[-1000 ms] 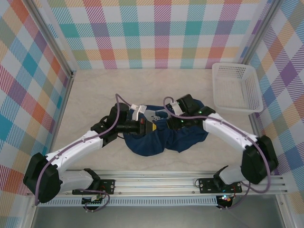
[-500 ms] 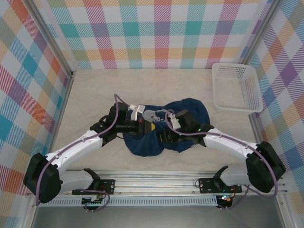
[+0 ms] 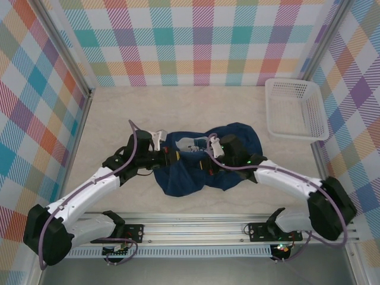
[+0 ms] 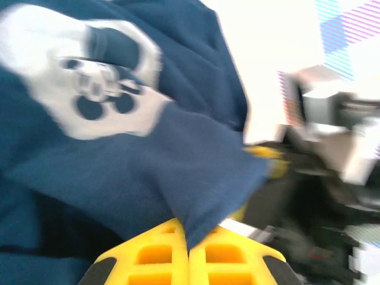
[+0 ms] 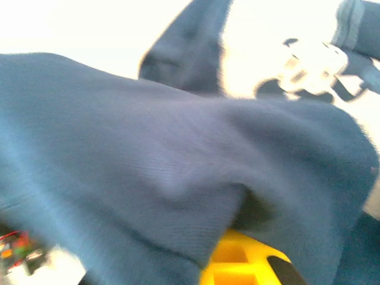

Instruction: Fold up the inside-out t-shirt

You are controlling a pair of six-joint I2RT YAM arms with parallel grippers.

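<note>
Top external: shirt [image 3: 237, 138] lay crumpled mid-table [image 3: 119, 110], between my arms; basket [image 3: 295, 82] far right, well apart.
Left gripper [image 4: 189, 237]: closed, pinching a shirt fold just beside the pale print [image 4: 89, 77].
Right gripper [image 3: 206, 164]: closed on shirt; blue cloth draped over my yellow fingers [image 5: 237, 261].
Wrist views: blurred.

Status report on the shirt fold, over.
Left gripper shut on t-shirt. Right gripper shut in bunched cloth. Shirt crumpled mid-table, print showing. White basket far right, clear of it.
</note>
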